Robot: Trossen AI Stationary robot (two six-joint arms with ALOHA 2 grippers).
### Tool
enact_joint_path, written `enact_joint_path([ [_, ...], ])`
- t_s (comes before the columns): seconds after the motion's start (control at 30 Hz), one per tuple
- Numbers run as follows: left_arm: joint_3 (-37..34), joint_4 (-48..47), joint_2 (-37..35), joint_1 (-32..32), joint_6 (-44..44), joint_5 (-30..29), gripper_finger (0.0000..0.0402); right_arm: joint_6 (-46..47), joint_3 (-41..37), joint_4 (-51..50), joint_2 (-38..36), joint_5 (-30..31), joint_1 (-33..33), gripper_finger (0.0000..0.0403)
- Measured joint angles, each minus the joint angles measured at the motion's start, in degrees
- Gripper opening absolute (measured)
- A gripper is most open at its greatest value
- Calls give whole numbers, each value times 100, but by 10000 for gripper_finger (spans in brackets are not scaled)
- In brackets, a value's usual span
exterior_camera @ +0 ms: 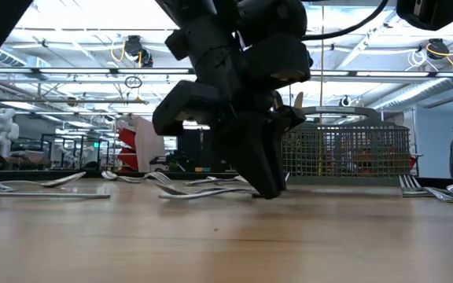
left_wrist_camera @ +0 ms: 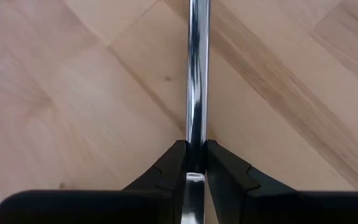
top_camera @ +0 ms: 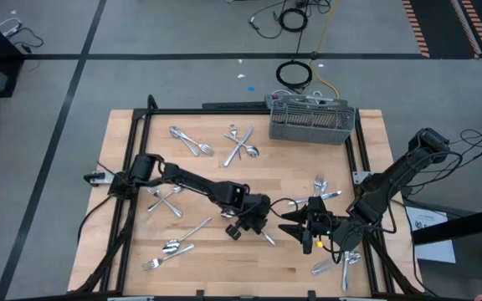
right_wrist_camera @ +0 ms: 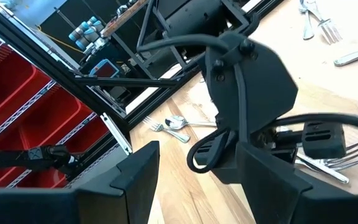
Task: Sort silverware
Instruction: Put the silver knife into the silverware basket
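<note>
The wooden table (top_camera: 141, 142) holds silverware scattered in loose piles, with the grey mesh caddy (top_camera: 311, 123) at its far edge, well apart from both arms. The left gripper (top_camera: 262, 226) sits low near the table's middle front, its fingers (left_wrist_camera: 166, 171) pinched almost together on the slim handle of one shiny utensil (left_wrist_camera: 197, 74), which lies flat along the wood. The right gripper (top_camera: 294, 226) hovers just beside it, jaws roughly half apart with nothing between them.

Risks, as I judge them: the two arms are very close and could knock together on any sideways move. The pinch is narrow and on smooth metal, so the utensil could swivel or slip out on the lift. Which kind of utensil it is cannot be told, so it might go to the wrong caddy slot
</note>
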Motion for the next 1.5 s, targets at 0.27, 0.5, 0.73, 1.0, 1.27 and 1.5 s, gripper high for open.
enact_joint_path([
  [0.27,242,-569,-80,127,138,88,67,-22,0,-30,0,2,0,203],
  [0.5,250,-479,-384,294,114,251,67,-42,0,-42,0,2,-2,203],
  [0.73,255,-483,-656,410,92,542,67,-109,0,-48,0,3,0,203],
  [1.0,263,-490,-888,436,92,717,67,-131,0,-46,0,6,0,203],
  [1.27,263,-495,-913,460,97,731,67,-126,0,-43,0,9,0,203],
  [1.5,261,-512,-913,537,481,247,67,-111,0,-39,0,28,0,203],
])
